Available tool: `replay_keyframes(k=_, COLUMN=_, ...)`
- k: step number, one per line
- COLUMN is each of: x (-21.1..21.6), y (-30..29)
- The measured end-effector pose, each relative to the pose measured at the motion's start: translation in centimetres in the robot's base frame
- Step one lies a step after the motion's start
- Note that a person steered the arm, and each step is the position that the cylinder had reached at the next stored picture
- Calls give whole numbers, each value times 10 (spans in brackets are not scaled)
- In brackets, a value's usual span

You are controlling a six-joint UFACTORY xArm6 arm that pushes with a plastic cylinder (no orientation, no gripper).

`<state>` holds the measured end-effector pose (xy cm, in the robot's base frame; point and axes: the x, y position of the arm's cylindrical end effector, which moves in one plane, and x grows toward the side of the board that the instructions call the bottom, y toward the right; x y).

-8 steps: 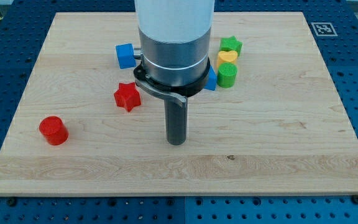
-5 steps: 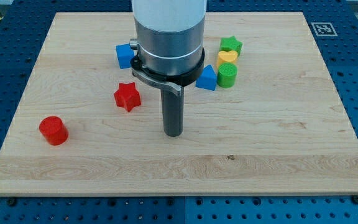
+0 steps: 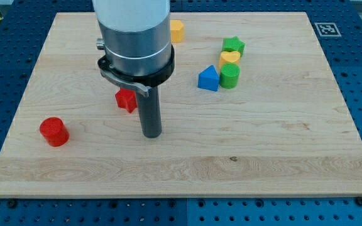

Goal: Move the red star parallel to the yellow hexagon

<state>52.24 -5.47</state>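
Note:
The red star [image 3: 126, 100] lies left of the board's middle, partly hidden behind the arm's collar. The yellow hexagon [image 3: 177, 30] shows near the view's top, just right of the arm body, partly hidden by it. My tip [image 3: 152, 134] rests on the board just right of and below the red star, a small gap apart from it.
A red cylinder [image 3: 54, 132] sits at the lower left. A blue triangle [image 3: 208, 78], green cylinder [image 3: 229, 75], yellow heart [image 3: 230, 58] and green star [image 3: 234, 44] cluster at the upper right. The wooden board [image 3: 281, 150] has a marker tag [image 3: 325, 29] on the blue table just right of its top right corner.
My tip has slid left and slightly up the view, closing in on the red star. The arm body now hides the blue cube and uncovers the yellow hexagon and the blue triangle.

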Motion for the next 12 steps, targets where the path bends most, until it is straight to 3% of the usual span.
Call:
replay_keyframes(k=7, x=1, y=-56)
replay_keyframes(k=12, x=-48, y=-75)
